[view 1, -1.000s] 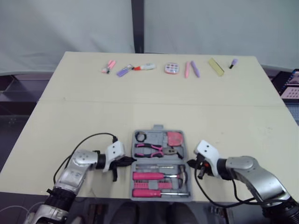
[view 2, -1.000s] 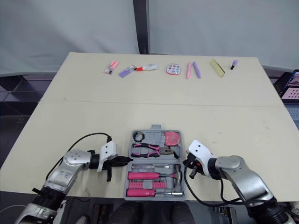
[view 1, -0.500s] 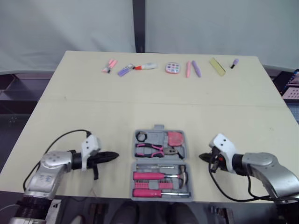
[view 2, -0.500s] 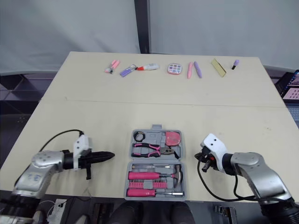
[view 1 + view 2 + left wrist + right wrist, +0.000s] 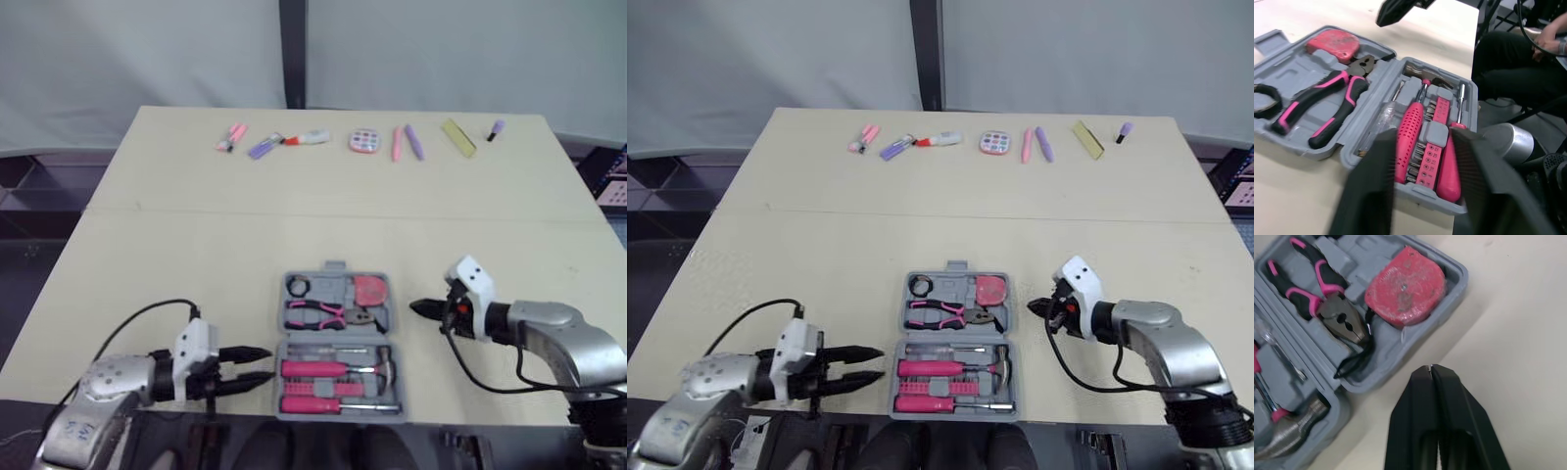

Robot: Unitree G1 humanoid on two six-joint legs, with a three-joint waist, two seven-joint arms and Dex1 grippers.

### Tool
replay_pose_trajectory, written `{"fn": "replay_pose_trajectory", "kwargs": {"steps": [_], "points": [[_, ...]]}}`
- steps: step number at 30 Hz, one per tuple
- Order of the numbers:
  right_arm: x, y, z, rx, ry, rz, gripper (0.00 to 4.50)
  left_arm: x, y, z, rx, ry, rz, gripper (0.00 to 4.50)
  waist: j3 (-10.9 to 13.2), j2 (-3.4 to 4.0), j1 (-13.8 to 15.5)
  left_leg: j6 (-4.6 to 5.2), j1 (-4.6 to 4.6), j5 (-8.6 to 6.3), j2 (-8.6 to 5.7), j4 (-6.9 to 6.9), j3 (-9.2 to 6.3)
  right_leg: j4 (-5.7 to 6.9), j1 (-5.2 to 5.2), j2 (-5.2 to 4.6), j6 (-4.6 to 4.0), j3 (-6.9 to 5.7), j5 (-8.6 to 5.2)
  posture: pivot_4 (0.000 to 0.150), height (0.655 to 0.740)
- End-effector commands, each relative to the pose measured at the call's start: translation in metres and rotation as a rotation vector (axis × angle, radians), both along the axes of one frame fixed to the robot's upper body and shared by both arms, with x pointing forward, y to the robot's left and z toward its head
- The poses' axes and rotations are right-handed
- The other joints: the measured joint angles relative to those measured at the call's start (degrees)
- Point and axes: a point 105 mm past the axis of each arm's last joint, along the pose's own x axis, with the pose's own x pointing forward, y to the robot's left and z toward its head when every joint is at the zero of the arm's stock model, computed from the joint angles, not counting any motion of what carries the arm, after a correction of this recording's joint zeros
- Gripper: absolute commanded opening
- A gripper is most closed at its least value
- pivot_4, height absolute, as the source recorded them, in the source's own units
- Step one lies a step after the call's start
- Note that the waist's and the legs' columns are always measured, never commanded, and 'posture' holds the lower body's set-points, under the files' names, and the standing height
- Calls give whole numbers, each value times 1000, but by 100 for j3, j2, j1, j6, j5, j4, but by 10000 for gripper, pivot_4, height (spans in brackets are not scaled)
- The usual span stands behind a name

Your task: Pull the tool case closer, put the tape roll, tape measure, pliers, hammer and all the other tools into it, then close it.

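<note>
The grey tool case [image 5: 336,334] lies open and flat near the table's front edge. Its far half holds a black tape roll [image 5: 296,286], pink-handled pliers [image 5: 315,313] and a red tape measure [image 5: 368,290]. Its near half holds a hammer [image 5: 338,369] and a pink screwdriver [image 5: 318,403]. My left gripper [image 5: 252,365] is open just left of the near half, pointing at it, with nothing between its fingers [image 5: 1376,171]. My right gripper [image 5: 416,308] hovers right of the far half, close to the tape measure [image 5: 1405,286], its tips [image 5: 1430,368] pressed together and empty.
Small items line the table's far edge: pink clips [image 5: 230,137], a purple piece [image 5: 261,148], a marker [image 5: 306,139], a round palette [image 5: 363,141], two pens [image 5: 403,144], a yellow bar [image 5: 454,137]. A seated person's legs [image 5: 1518,68] show beyond the front edge.
Both arms drew back from the case's sides. The left gripper rose and opened its fingers. The right gripper rose beside the far half. The case stayed put.
</note>
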Motion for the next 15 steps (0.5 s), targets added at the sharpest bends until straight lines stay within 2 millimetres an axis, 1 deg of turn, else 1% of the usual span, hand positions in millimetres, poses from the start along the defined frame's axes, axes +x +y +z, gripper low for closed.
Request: {"fn": "replay_pose_trajectory", "kwargs": {"steps": [1,2,5,6,9,12,15], "points": [[0,5,7,63,20,24,23043,-1,-6,-8,14,-27,-13,38730,0,0,1,0,0,0,0,0,1,0,0,0,0,-3,0,1500,7400],[2,7,7,78,30,21,28467,0,-6,-11,19,-29,-16,44502,0,0,0,0,0,0,0,0,1,0,0,0,0,-6,0,1500,7400],[6,12,8,141,66,10,44007,1,-8,-18,38,-31,-29,45000,0,1,-4,0,0,0,2,0,1,0,-1,1,0,-12,0,1500,7400],[7,14,8,158,77,8,44613,2,-9,-21,46,-32,-35,45000,0,1,-4,0,1,0,2,-1,1,0,-1,2,0,-12,0,1500,7400],[10,18,6,187,111,10,44613,6,-12,-25,43,-46,-30,45000,1,2,-3,0,2,0,2,-1,2,2,-1,2,0,-14,0,1500,7400],[18,21,6,236,128,-10,44613,11,-17,-32,43,-83,-23,45000,1,2,-4,0,3,0,0,1,3,4,-1,1,0,-15,0,1500,7400],[24,19,6,242,121,-40,44613,15,-23,-31,3,-103,-7,45000,1,2,-6,0,3,0,1,2,3,6,-3,2,0,-18,0,1500,7400]]}}
